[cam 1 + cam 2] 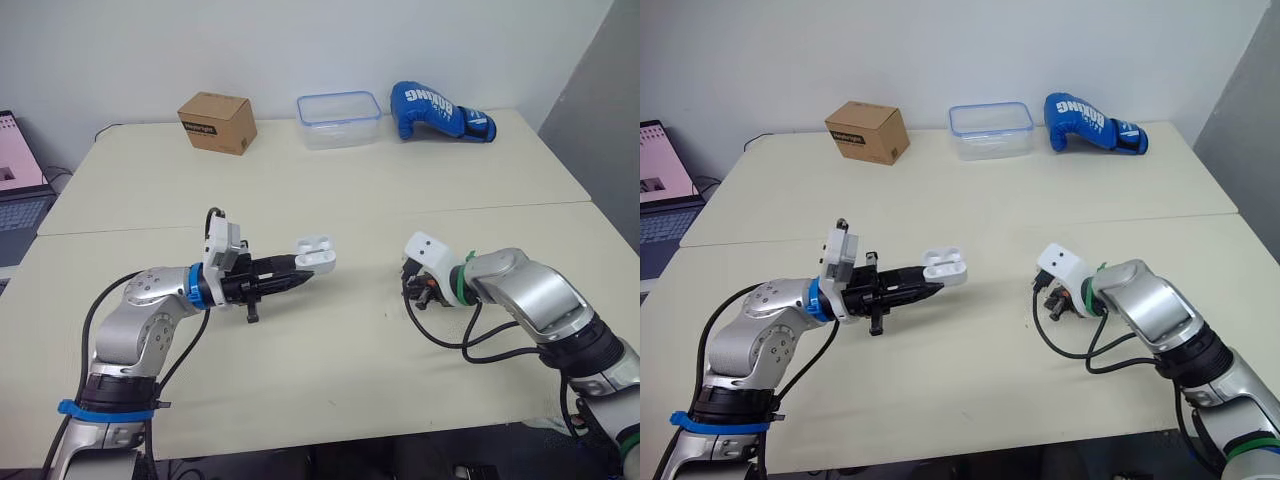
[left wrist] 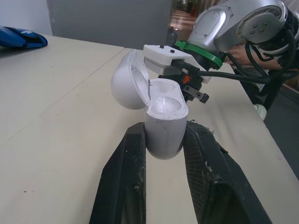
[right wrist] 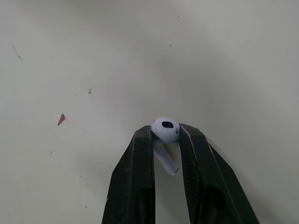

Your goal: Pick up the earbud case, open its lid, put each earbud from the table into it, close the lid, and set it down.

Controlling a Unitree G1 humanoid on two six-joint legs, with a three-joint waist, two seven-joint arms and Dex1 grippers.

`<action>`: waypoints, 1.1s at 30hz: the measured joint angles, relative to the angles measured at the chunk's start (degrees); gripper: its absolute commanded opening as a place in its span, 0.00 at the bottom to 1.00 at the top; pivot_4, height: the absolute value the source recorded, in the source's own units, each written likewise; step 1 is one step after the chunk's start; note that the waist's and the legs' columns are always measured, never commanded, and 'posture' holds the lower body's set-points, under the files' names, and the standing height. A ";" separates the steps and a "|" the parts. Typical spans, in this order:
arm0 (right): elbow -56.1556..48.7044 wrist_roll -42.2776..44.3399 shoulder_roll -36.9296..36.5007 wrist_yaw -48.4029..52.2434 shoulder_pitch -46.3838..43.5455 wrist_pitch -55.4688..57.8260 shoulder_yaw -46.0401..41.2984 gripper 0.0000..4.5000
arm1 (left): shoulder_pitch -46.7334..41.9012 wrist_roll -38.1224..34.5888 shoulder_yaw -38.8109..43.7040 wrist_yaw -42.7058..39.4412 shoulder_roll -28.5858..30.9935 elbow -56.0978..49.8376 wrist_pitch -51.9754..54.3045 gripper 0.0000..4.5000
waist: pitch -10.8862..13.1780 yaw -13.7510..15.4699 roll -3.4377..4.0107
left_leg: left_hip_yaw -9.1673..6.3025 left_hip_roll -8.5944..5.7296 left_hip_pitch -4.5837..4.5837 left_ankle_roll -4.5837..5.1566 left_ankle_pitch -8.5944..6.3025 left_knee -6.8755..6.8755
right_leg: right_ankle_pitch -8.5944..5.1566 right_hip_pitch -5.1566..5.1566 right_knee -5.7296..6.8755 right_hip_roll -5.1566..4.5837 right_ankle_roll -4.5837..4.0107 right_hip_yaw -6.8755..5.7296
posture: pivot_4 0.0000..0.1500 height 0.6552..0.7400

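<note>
L hand (image 1: 298,281) pinching small glossy white earbud case (image 2: 164,122) by its lower body, one black finger each side. Case upright in the grip, lid hinged open and tipped back, two round sockets showing. Case sits over middle of cream desk (image 1: 330,190), looks lifted clear of surface. R hand (image 3: 166,136) pressed onto white earbud (image 3: 164,128): rounded head caught at the fingertips, stem running back between the fingers. R hand low over near-right part of desk; can't tell if bud touches surface. The two hands point toward each other, apart, gap of bare desk between. Along far edge, well away: brown cardboard box (image 1: 217,122), clear plastic container w/ blue rim (image 1: 339,119), blue boxing glove (image 1: 440,112). Open laptop (image 1: 20,190) off desk's L side.
</note>
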 measured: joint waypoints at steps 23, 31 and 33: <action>8.82 -12.63 -19.59 33.98 5.70 -50.16 3.14 0.09 | 0.84 0.22 -1.08 -0.02 -0.04 0.00 -1.35 0.17 | 0.00 0.08 0.00 | 0.10 0.03 0.06 0.00 0.00 0.00 | 0.00 0.06 -0.03 0.01 0.01 0.02 | 1.00 0.89; 11.30 -15.70 -17.50 34.39 5.93 -53.60 1.80 0.09 | 0.90 0.23 -1.09 -0.03 -0.04 0.00 -1.36 0.17 | 0.00 0.11 0.00 | 0.09 0.04 0.12 0.00 0.00 0.00 | 0.00 0.12 -0.02 0.01 0.01 0.03 | 1.00 0.89; 11.52 -16.28 -16.98 34.35 6.12 -54.06 1.30 0.09 | 0.90 0.23 -1.09 -0.04 -0.04 0.00 -1.36 0.17 | 0.00 0.12 0.00 | 0.11 0.04 0.19 0.00 0.00 -0.01 | 0.00 0.15 0.00 0.01 0.01 0.04 | 1.00 0.89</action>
